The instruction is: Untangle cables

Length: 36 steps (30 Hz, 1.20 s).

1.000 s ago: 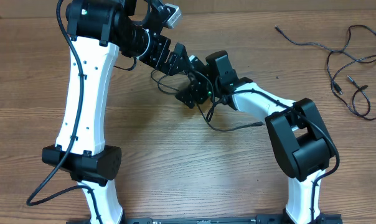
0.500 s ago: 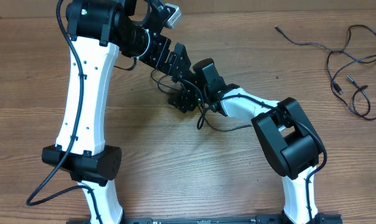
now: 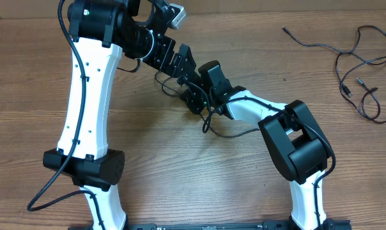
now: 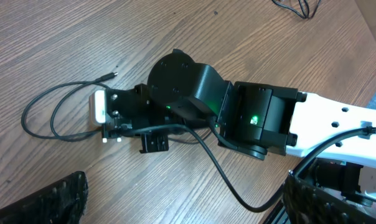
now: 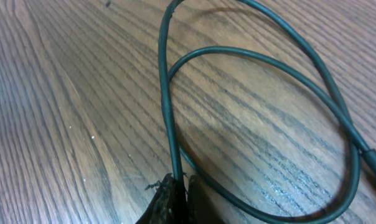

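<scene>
Right gripper point(image 5: 177, 196): fingers are pressing fully together, pinching one thin black strand of the cable loop point(image 5: 263, 68) right at the tips. The pads are sitting down against the table point(image 3: 180, 166).

From the pinch the strand is running straight away from the fingertips. It is then curving round to their right and coming back in a second, inner arc. The two arcs are lying close together near the tips and spreading apart farther out. A thicker plug end is showing at the far right edge of the loop.

Left gripper point(image 4: 185, 202): fingers are standing wide apart, gripping nothing, hanging above the right gripper with the loop lying off to one side of it.

Step in hand, by my reading: the pick on the first cord is just being made. The next move is calling for a slow lift and pull away from the loop. The free gripper is staying still.

Well beyond both sets of fingers, a second tangle of cables point(image 3: 362, 70) is lying untouched.

Containers: none showing anywhere in these views.
</scene>
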{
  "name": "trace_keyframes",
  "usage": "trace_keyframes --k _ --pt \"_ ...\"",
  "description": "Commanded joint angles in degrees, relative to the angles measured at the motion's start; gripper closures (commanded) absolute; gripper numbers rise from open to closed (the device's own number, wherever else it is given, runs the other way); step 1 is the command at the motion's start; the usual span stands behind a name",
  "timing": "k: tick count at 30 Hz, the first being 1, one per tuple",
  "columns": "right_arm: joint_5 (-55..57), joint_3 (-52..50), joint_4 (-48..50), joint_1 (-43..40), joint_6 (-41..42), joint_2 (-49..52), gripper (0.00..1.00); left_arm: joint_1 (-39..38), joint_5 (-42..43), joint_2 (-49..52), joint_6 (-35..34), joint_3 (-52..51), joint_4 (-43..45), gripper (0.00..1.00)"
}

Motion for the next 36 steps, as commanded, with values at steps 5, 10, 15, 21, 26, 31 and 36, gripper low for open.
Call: trace_keyframes --k 5,10,15,21,26,31,36 --pt "-0.3 0.7 -1.8 -1.3 7.5 -0.5 0.96 0.3 0.9 0.4 1.3 -0.3 0.2 0.0" --pt "-0.3 0.8 -11.6 -6.9 12.5 -8.9 0.96 0.3 0.9 0.4 1.3 -0.3 0.2 0.0" --pt "-0.3 0.8 -20.9 -12.7 12.5 -20.9 0.96 0.3 0.9 0.4 1.3 -0.3 0.2 0.0" --pt "5.1 0.8 -28.2 -18.6 15.0 -36.3 0.96 0.3 0.9 0.4 1.3 -0.3 0.2 0.0" --pt "9.9 0.8 -30.3 -19.3 15.0 -46.4 0.96 0.3 0.9 0.4 1.3 -0.3 0.2 0.0" --pt "11.8 0.8 -30.6 -19.3 15.0 -51.8 0.96 0.3 0.9 0.4 1.3 -0.3 0.2 0.0" --pt "11.7 0.8 -30.7 -19.3 15.5 -52.2 0.96 0.3 0.9 0.4 1.3 -0.3 0.2 0.0"
